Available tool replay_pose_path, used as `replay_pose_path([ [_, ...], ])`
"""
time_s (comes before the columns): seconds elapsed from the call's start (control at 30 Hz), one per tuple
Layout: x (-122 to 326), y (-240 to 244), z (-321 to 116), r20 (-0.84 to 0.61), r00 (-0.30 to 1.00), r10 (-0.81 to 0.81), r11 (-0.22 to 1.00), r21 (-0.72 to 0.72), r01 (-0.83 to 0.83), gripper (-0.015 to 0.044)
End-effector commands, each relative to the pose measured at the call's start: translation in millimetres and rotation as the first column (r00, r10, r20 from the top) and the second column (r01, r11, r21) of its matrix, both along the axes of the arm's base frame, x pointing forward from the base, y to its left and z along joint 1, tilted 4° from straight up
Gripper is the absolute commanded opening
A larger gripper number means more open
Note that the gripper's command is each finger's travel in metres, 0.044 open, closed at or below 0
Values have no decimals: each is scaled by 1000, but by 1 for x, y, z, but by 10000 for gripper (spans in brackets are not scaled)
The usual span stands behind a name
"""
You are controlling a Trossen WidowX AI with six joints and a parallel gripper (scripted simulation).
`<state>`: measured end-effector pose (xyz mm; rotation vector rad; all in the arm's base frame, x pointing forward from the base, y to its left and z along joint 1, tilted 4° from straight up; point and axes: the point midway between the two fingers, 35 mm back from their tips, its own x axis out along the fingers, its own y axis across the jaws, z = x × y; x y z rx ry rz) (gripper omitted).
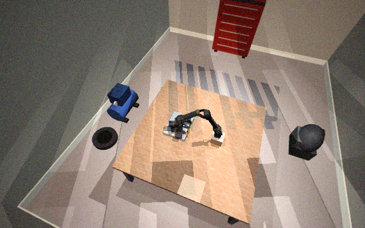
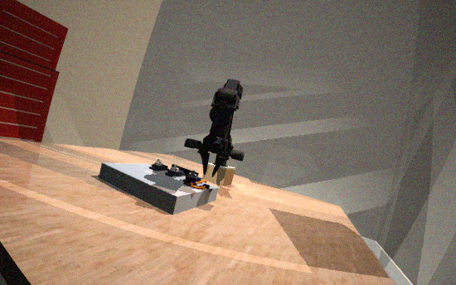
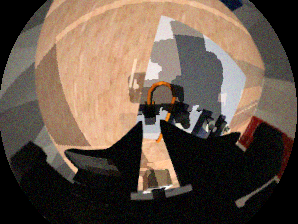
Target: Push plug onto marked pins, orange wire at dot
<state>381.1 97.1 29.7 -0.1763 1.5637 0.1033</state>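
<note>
The printed holder [image 1: 176,115] [image 2: 138,185] [image 3: 232,82] is a light grey block with several small dark servo motors on top. One servo [image 2: 191,178] [image 3: 181,118] has a looping orange lead [image 2: 199,183] [image 3: 162,84] beside it. In the wrist view the lead runs to a small dark block [image 3: 150,118], apparently the plug, just beyond the fingertips. My gripper [image 2: 210,176] [image 3: 151,123] points down over the holder's edge by the lead. Its fingers are partly apart with nothing held between them. The pins, coloured band, dot and plug holes cannot be made out.
The arm's pale base block [image 1: 217,139] [image 2: 226,176] stands on the wooden table [image 1: 219,179] [image 2: 240,232]. Other servos [image 2: 175,170] [image 3: 202,122] stand close beside the fingers. A red cabinet [image 1: 237,28] [image 2: 16,79] and a blue machine [image 1: 123,103] are off the table.
</note>
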Motion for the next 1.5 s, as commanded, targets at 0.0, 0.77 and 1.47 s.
replay_pose_path([
  [0.0,2,0,-11,0,1000,-3,1000,-6,3,115],
  [0.77,2,-2,-37,0,1000,-3,1000,-6,3,49],
  [1.47,1,1,22,-1,1000,14,1000,-6,-14,0],
])
